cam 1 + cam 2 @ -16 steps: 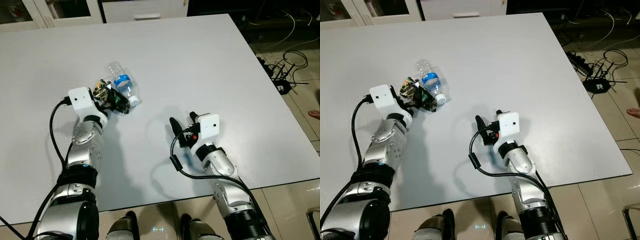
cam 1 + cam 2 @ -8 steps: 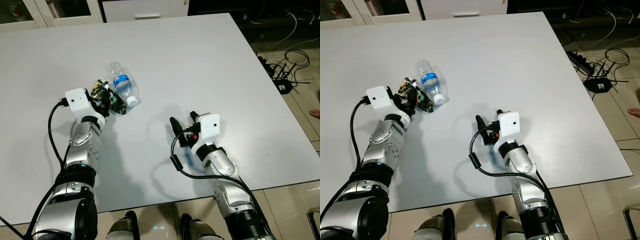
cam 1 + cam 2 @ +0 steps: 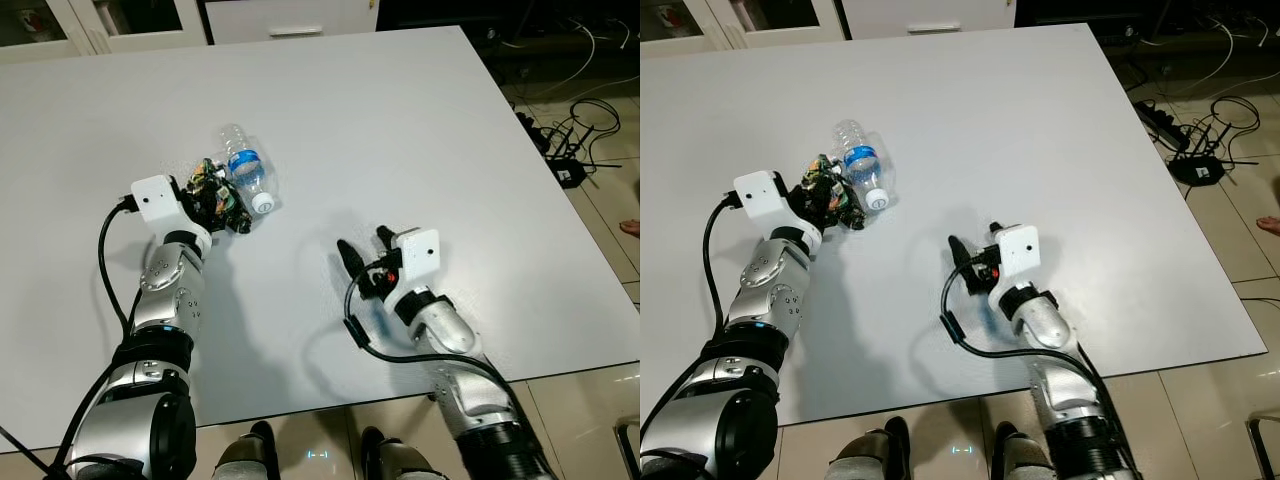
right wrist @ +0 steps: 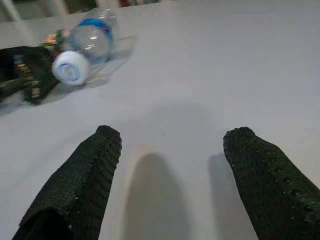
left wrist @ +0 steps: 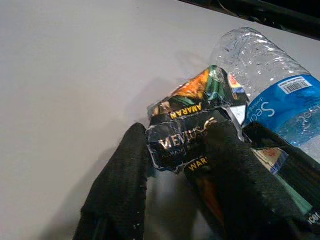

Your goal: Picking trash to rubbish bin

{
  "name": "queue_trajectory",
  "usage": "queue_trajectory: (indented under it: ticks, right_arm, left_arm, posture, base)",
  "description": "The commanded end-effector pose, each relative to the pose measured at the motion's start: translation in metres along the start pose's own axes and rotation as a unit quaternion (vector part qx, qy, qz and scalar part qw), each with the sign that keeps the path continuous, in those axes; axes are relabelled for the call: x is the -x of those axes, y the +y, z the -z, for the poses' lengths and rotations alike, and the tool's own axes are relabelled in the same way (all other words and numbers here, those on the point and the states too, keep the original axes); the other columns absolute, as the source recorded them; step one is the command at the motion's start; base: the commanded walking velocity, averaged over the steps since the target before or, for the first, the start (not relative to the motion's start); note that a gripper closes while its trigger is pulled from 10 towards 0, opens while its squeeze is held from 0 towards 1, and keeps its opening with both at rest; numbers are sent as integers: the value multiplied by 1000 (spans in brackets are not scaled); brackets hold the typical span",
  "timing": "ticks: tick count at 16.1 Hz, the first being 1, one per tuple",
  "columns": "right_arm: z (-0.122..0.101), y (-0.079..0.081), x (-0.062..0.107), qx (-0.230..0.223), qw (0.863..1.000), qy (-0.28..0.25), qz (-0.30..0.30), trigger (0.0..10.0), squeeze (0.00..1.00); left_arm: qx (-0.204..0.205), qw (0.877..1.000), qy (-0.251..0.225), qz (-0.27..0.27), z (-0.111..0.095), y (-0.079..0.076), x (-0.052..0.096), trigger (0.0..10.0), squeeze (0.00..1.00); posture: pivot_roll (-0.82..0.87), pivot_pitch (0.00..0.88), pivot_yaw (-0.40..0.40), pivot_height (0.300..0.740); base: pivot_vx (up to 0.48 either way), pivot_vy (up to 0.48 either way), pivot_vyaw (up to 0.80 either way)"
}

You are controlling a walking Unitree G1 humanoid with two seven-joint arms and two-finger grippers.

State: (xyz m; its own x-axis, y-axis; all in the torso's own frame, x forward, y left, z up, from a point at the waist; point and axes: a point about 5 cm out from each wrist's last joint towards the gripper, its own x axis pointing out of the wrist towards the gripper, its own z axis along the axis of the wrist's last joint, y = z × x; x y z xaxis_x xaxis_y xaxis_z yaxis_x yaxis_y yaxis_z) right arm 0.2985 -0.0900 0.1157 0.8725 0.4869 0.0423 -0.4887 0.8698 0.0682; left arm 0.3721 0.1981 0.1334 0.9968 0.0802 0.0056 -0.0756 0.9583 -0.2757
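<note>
The task seems to be at its beginning: the left end effector is pinching the crumpled wrapper, which lies on the white bench touching a plastic bottle. The right end effector hovers with fingers spread over bare bench, well apart from them. Both pieces must yet be carried to a bin.
</note>
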Motion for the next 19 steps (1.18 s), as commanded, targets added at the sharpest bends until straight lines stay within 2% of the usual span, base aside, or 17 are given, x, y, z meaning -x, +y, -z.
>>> queue_trajectory:
  ticks: [1, 6, 12, 15, 19]
  right_arm:
    - [19, 5, 10, -40, 997, 51, -37, 10000, 0]
    - [21, 13, 18, -57, 989, 73, -117, 10000, 0]
    - [17, 13, 19, -45, 989, 70, -123, 10000, 0]
    - [10, 11, 17, -11, 991, 51, -122, 10000, 0]
    - [9, 7, 16, -4, 992, 47, -113, 10000, 0]
  left_arm:
    - [11, 997, 79, -15, 37, 7, 13, 0, 0]
    - [13, 997, 81, -13, 38, 6, 12, 0, 0]
    - [16, 996, 83, -10, 39, 6, 13, 0, 0]
    - [18, 996, 83, -6, 40, 4, 13, 0, 0]
    - [22, 996, 81, 0, 39, 3, 12, 0, 0]
  posture:
    - [-67, 248, 12, 740]
    - [-70, 249, 11, 740]
    - [-71, 250, 7, 740]
    - [-72, 245, 6, 740]
    - [-72, 245, 6, 740]
  base:
    - [0, 0, 0]
    - [0, 0, 0]
    - [0, 0, 0]
    - [0, 0, 0]
    - [0, 0, 0]
